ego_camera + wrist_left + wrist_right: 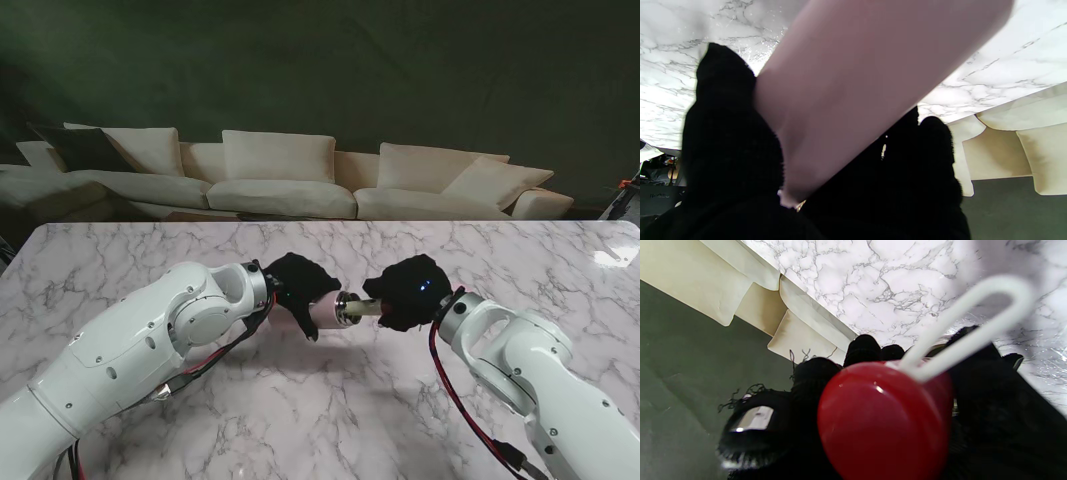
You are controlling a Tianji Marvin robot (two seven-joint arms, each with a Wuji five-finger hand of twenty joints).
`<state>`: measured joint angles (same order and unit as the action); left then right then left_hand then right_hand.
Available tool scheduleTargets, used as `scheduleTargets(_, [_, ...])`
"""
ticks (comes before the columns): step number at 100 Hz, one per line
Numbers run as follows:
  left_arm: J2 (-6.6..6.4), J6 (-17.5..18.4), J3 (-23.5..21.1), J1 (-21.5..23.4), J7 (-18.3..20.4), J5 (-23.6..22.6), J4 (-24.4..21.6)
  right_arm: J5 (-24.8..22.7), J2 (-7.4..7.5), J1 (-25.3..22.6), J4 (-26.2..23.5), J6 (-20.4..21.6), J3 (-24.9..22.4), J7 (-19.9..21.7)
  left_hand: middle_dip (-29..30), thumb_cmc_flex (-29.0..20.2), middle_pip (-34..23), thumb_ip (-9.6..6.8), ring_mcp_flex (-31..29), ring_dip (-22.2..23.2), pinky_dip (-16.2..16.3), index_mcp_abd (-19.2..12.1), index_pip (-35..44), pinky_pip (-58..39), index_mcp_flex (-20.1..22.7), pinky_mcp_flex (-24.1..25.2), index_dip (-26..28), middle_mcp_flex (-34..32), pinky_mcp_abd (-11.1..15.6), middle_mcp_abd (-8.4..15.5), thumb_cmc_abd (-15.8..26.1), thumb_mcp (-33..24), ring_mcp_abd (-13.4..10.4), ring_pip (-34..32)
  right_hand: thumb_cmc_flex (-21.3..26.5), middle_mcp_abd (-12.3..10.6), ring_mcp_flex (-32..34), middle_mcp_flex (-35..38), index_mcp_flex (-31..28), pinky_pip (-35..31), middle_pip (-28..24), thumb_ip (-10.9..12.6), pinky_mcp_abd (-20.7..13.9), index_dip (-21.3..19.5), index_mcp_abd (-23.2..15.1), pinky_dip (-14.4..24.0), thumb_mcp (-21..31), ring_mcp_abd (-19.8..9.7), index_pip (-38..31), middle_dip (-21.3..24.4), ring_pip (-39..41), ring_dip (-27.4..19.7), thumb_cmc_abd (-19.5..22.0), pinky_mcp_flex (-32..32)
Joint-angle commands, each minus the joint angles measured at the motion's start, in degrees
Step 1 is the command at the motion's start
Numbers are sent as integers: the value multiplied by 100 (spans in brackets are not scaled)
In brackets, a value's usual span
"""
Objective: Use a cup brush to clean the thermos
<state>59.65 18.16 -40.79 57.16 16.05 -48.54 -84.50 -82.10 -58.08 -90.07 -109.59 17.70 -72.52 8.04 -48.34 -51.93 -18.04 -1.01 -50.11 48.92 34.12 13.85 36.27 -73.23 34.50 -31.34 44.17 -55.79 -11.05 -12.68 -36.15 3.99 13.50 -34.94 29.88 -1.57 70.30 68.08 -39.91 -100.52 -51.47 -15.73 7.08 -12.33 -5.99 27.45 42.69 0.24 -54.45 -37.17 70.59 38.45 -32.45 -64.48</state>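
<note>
My left hand [298, 283], in a black glove, is shut on a pale pink thermos [330, 309] held sideways above the marble table [330, 400], its steel mouth [348, 308] pointing right. The left wrist view shows the pink body [853, 90] crossing between the gloved fingers [730, 133]. My right hand [412, 292], also gloved, is shut on the cup brush. Its pale shaft [370, 308] reaches into the thermos mouth. In the right wrist view the brush's red handle end [883, 420] with a white hanging loop [973, 330] fills the middle. The brush head is hidden.
A cream sofa [280, 175] with cushions stands beyond the table's far edge. A bright reflection [615, 255] lies at the table's far right corner. Red and black cables [465, 405] run along my right arm.
</note>
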Motion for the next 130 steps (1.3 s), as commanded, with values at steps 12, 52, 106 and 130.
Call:
scheduleTargets(12, [11, 22, 66, -44, 65, 56, -25, 86, 19, 155, 114, -140, 183, 86, -297, -1112, -859, -364, -246, 147, 125, -1210, 1034, -214, 534, -111, 283, -478, 330, 484, 1419, -3370, -10, -563, 1480, 4, 551, -48, -151, -549, -104, 192, -157, -29, -499, -56, 958, -431, -385, 8, 394, 7, 856, -119])
scheduleTargets(52, [-7, 55, 7, -17, 97, 17, -37, 287, 9, 454, 322, -317, 570, 173, -299, -1112, -862, -367, -245, 148, 129, -1222, 1039, -217, 534, -112, 288, -478, 326, 492, 1422, -3363, -10, -564, 1372, 27, 547, 81, -46, -587, -13, 166, -159, 340, -326, -60, 1007, -452, -264, 166, 548, 81, 851, -219])
scheduleTargets(106, [16, 6, 35, -15, 34, 45, -48, 505, -23, 524, 483, -669, 749, 179, -302, -1117, -863, -370, -235, 155, 137, -1224, 1035, -223, 531, -93, 285, -470, 322, 491, 1430, -3348, -6, -572, 1420, 71, 543, 237, -152, -731, -114, 160, -100, 432, -41, 10, 1100, -444, -348, 129, 793, 192, 795, -238])
scheduleTargets(130, [-1, -1, -13, 1, 58, -10, 7, 518, -31, 431, 384, -646, 644, 101, -303, -1115, -863, -371, -233, 153, 137, -1221, 1035, -224, 530, -97, 286, -470, 326, 494, 1429, -3345, -8, -570, 1422, 74, 541, 224, -151, -731, -121, 157, -101, 424, -34, 12, 1105, -445, -352, 113, 796, 192, 801, -238])
